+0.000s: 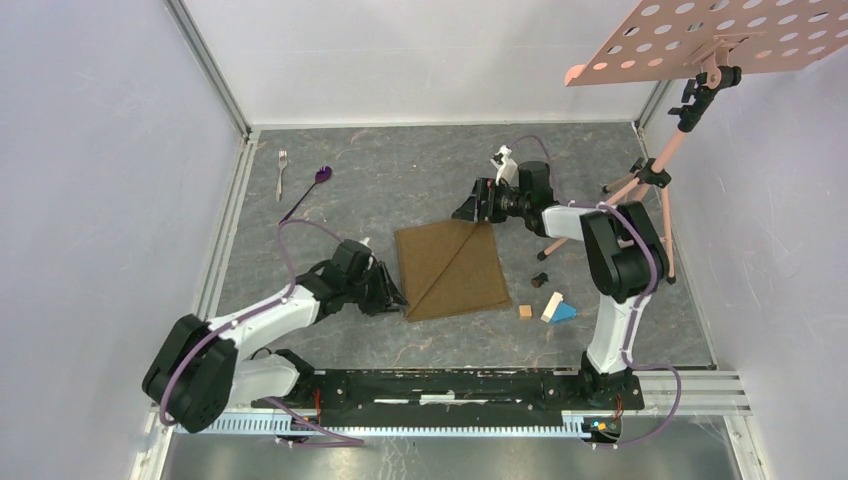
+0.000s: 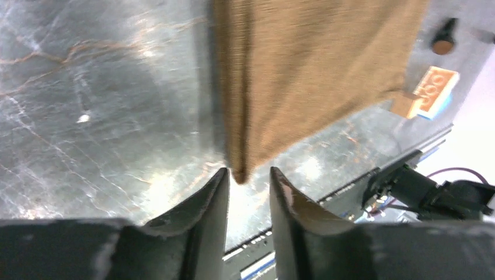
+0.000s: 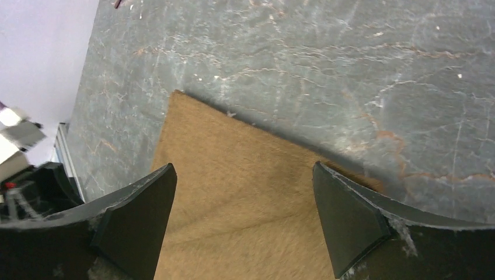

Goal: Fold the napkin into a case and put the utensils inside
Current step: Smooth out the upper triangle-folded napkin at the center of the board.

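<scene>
Napkin (image 1: 450, 270) placement first: the brown cloth lies flat in the middle of the tabletop (image 1: 400, 180). One flap is laid over along a diagonal crease running from its far corner to its near-left corner, so it reads as partly folded and not yet a narrow case.

Your left end effector (image 1: 395, 297) sits low at that near-left corner. In its wrist view the fingers stand only a narrow gap apart. The tip of the corner pokes just into the mouth of that gap without being pinched, so judge it slightly open and holding nothing.

Your right end effector (image 1: 468, 208) hangs over the far corner with its fingers spread wide, cloth showing between them, gripping nothing. With both ends of the crease covered, this looks like a set-up for working the fold from two corners at once.

The fork (image 1: 282, 172) and spoon (image 1: 310, 190) lie side by side at the far left, well apart from the cloth, likely waiting for a pouch.

Several things you cannot confirm:
- The left wrist view is blurred, so whether a fingertip brushes the cloth is unclear.
- The right wrist view cuts off most of the napkin and does not show how high the fingers are above it.
- How many layers lie under the flap is hidden.
- The small blocks (image 1: 552, 308) near the cloth's right edge are too small to read.
</scene>
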Available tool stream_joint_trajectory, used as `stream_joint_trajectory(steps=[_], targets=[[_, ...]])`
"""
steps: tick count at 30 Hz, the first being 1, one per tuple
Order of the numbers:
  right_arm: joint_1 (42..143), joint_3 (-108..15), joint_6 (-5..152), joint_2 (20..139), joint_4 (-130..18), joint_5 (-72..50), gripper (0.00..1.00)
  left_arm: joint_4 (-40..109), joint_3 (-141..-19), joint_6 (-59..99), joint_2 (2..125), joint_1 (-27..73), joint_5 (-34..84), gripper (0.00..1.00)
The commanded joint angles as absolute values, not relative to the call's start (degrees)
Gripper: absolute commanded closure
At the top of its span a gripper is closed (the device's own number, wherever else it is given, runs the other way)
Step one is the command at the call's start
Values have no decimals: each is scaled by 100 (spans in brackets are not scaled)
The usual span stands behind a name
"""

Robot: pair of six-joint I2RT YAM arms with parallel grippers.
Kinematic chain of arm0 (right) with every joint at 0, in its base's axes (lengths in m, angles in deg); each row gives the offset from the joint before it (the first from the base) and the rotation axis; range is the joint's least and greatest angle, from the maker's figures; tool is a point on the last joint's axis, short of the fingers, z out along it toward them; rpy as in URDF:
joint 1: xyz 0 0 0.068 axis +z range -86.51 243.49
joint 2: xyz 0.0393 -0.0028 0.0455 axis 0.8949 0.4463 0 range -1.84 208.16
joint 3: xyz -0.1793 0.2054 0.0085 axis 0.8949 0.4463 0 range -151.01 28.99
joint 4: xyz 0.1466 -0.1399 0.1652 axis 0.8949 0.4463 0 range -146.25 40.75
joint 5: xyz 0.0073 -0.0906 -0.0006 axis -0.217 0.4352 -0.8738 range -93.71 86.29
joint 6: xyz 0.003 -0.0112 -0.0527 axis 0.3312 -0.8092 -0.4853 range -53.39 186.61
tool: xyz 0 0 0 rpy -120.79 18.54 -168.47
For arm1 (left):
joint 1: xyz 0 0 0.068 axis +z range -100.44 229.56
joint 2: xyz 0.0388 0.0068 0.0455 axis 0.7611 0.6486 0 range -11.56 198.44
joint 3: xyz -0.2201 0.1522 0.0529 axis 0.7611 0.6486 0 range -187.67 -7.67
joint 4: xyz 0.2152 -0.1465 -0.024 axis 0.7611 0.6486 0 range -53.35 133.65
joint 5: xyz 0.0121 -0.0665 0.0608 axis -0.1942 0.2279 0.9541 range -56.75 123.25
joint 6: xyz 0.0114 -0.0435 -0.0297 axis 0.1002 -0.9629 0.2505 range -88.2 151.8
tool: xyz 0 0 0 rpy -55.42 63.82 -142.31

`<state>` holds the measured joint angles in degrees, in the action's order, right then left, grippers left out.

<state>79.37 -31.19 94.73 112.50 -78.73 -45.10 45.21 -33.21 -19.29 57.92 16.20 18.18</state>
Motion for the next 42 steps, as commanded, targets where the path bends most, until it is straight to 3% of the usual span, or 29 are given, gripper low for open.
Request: stream_joint_trajectory(steps=[1, 4, 6, 9, 15, 20, 26, 32, 37, 42], targets=[[8286, -2976, 8866, 10183, -6855, -3823, 8, 5607, -4319, -1670, 5236, 1606, 2030, 53], [8618, -2509, 9065, 9874, -7142, -3897, 12, 5667, -4880, -1517, 5471, 1628, 2172, 42], [8784, -2181, 9424, 9777, -7667, -4142, 21, 5686, -5385, -1391, 5965, 1681, 2205, 40], [9053, -1833, 9893, 9747, -8341, -4348, 37, 5810, -6055, -1130, 6701, 1733, 2761, 29], [9547, -1543, 10148, 9860, -8831, -4422, 57, 6160, -6959, -806, 7974, 2000, 4035, 29], [9852, -1469, 10275, 10079, -9166, -4382, 64, 5772, -7064, -802, 8638, 2302, 3805, 27], [10159, -1557, 10295, 10447, -9257, -4376, 64, 5405, -7048, -818, 9069, 2370, 3672, 39], [10415, -1290, 10131, 10521, -9224, -4157, 64, 5027, -6618, -951, 9072, 2370, 3632, 57], [10516, -928, 9882, 10384, -8973, -3919, 71, 4801, -6388, -1004, 9023, 2372, 3568, 77], [10580, -974, 9710, 9876, -8515, -3782, 72, 4576, -6222, -998, 8886, 2374, 3397, 80]])
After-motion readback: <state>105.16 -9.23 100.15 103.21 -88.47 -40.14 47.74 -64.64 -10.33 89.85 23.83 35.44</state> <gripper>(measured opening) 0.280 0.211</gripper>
